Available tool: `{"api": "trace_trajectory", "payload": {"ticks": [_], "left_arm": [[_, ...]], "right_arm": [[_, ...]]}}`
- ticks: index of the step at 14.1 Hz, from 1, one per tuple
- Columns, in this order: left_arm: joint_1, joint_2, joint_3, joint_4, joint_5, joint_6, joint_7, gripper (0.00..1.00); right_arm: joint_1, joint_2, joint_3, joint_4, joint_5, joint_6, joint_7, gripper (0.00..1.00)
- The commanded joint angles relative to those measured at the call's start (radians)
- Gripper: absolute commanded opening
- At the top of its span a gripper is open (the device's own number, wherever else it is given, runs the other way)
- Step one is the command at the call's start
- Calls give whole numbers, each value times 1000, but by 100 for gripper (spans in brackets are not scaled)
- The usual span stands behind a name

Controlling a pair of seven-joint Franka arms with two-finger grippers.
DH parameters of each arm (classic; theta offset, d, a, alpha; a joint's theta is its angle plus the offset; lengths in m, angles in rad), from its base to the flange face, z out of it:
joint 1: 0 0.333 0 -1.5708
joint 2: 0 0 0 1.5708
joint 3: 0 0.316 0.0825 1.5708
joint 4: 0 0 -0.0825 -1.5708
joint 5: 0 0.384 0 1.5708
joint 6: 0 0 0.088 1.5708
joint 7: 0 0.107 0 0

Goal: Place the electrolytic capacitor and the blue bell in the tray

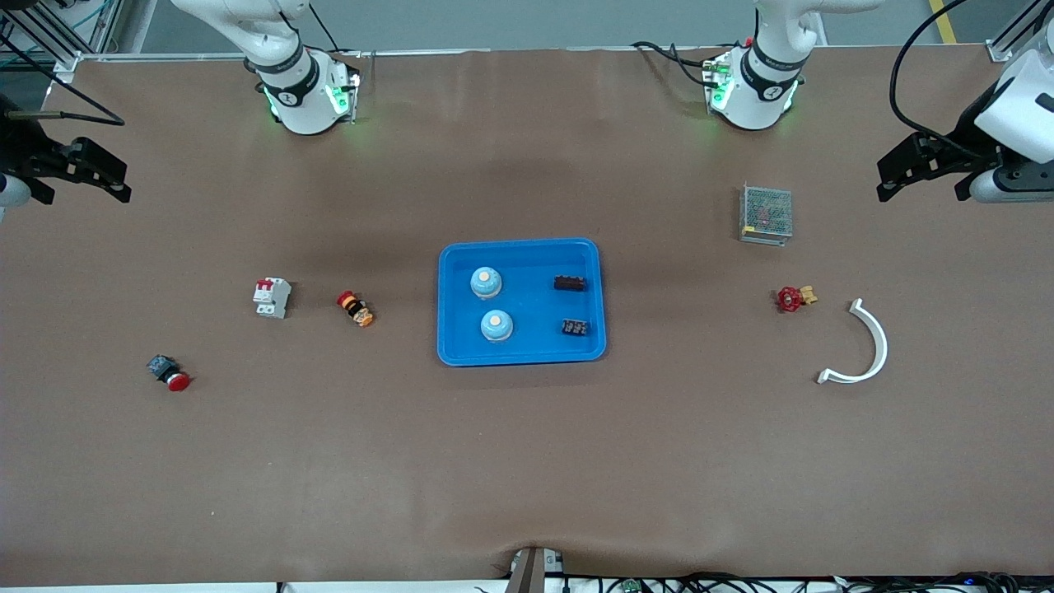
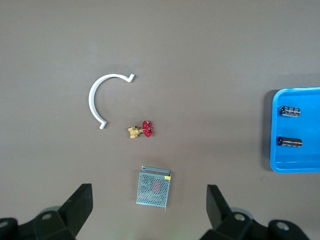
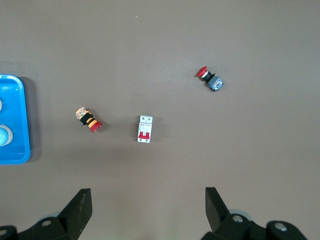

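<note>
The bright-blue tray (image 1: pixel 535 305) lies at the middle of the table. In it are two blue bells (image 1: pixel 486 282) (image 1: pixel 496 326) and two dark electrolytic capacitors (image 1: pixel 570 283) (image 1: pixel 575 327). The left wrist view shows the tray's end (image 2: pixel 310 155) with both capacitors (image 2: pixel 289 111) (image 2: pixel 290 142). The right wrist view shows the tray's other end (image 3: pixel 15 150) and a bell's edge (image 3: pixel 4 135). My left gripper (image 1: pixel 918 177) (image 2: pixel 148 189) is open, empty and raised at the left arm's end of the table. My right gripper (image 1: pixel 90 177) (image 3: pixel 147 191) is open, empty and raised at the right arm's end.
A metal mesh box (image 1: pixel 766 213), a red-handled valve (image 1: pixel 793 298) and a white curved piece (image 1: pixel 865 346) lie toward the left arm's end. A white breaker (image 1: pixel 272 297), an orange-and-black button (image 1: pixel 355 309) and a red push button (image 1: pixel 169 373) lie toward the right arm's end.
</note>
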Motion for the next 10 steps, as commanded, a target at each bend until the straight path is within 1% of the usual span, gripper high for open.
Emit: {"api": "trace_trajectory", "payload": {"ticks": [1, 7, 10], "left_arm": [[-1, -15, -3, -10, 19, 8, 14, 100], [0, -9, -3, -9, 19, 8, 14, 100], [3, 3, -1, 11, 19, 8, 17, 100]], "right_arm": [[-18, -11, 5, -11, 29, 12, -15, 100], [-17, -4, 5, 12, 28, -6, -3, 100], [-23, -3, 5, 35, 28, -6, -1, 100]]}}
